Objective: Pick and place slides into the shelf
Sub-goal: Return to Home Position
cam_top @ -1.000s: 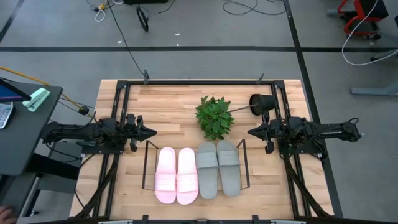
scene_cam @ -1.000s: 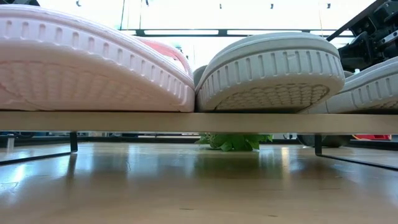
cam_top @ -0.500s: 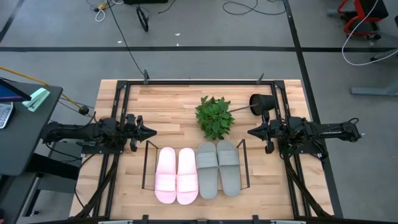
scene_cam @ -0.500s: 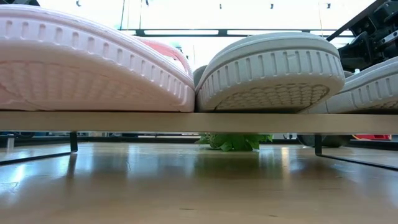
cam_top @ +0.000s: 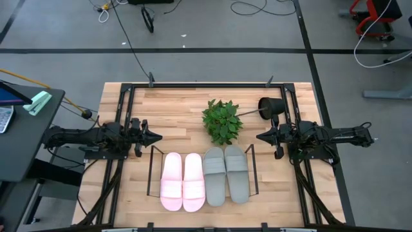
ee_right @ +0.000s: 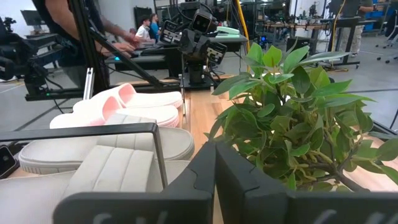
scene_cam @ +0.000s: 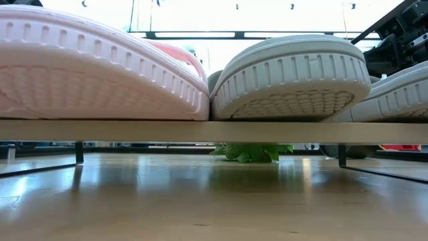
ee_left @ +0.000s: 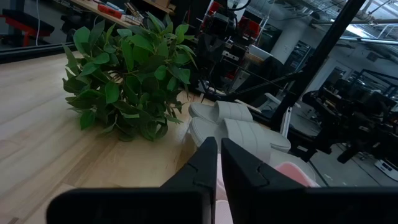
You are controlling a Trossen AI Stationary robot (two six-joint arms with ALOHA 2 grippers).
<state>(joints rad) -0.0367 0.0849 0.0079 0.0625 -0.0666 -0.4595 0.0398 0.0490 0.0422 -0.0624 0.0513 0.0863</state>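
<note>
Two pale pink slides (cam_top: 183,182) and two grey slides (cam_top: 226,174) lie side by side, soles down, on the shelf (cam_top: 152,171), a low dark rod rack near the table's front edge. In the low view a pink sole (scene_cam: 93,73) and a grey sole (scene_cam: 294,77) rest on the shelf's front bar (scene_cam: 214,131). My left gripper (cam_top: 158,136) is shut and points level toward the table's middle, just beyond the shelf's far left corner. My right gripper (cam_top: 259,136) is shut and points level from the right. The wrist views show each one with nothing between its fingers: left gripper (ee_left: 219,163), right gripper (ee_right: 216,169).
A green leafy plant (cam_top: 222,120) lies on the table just beyond the grey slides, between the two grippers. Its black pot (cam_top: 271,106) lies on its side at the far right. A black frame (cam_top: 193,84) edges the table. People sit at desks (ee_right: 124,34) in the room beyond.
</note>
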